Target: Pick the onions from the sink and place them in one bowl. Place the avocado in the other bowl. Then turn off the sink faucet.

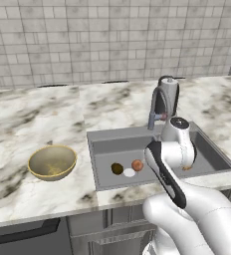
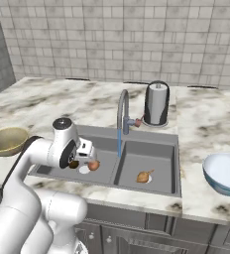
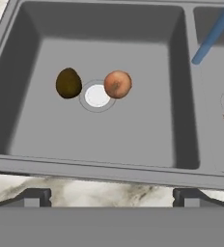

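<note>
— Down in the grey double-basin sink [image 3: 17, 159], what lies where?
— Left basin: dark olive avocado [image 3: 68, 83] and one orange-brown onion [image 3: 118, 84] flanking the white drain disc [image 3: 97, 95]; the second onion [image 2: 144, 176] sits right (water running). Both bowls, yellow-gold [image 1: 52, 162] and pale blue [image 2: 225, 172], hold nothing.
— And the arm?
— Two-finger gripper [image 3: 112, 195] hovers above the left basin, jaws wide, empty.

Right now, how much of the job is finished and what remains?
Nothing looks done yet. Both onions, one in the left basin and one in the right, and the avocado lie in the sink. The yellow bowl and blue bowl hold nothing. The gripper hangs open above the left basin. Water runs from the faucet.
</note>
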Motion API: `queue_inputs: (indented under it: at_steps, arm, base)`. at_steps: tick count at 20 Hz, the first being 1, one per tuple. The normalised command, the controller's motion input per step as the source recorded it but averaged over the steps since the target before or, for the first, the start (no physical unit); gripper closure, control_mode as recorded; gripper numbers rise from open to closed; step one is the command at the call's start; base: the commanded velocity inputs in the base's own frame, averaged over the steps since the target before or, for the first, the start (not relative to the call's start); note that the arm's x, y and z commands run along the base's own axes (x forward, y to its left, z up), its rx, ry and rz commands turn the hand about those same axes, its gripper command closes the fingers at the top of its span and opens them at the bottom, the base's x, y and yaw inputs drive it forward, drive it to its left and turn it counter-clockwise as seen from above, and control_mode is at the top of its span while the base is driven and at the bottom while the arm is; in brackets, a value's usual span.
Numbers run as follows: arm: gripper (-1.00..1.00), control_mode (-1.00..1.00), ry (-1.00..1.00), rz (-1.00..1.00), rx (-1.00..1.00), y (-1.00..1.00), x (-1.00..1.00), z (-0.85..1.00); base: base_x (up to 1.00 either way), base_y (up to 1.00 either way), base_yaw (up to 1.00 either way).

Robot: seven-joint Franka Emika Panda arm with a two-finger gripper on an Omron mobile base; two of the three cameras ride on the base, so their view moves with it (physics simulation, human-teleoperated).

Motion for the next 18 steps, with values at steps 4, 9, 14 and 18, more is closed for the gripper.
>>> queue_inputs:
  at_steps: [4,9,14,18]
  arm:
    - [-1.00,-1.00,0.00,0.00,0.00,0.00,0.00,-0.29]
    - [-1.00,-1.00,0.00,0.00,0.00,0.01,0.03,-0.29]
    - [-1.00,-1.00,0.00,-0.01,0.00,0.05,0.22,-0.28]
    - [-1.00,-1.00,0.00,-0.01,0.00,0.08,0.29,-0.32]
  base:
    - [0.00,0.00,0.00]
    - [0.00,0.00,0.00]
    - [0.00,0.00,0.00]
    - [0.00,0.00,0.00]
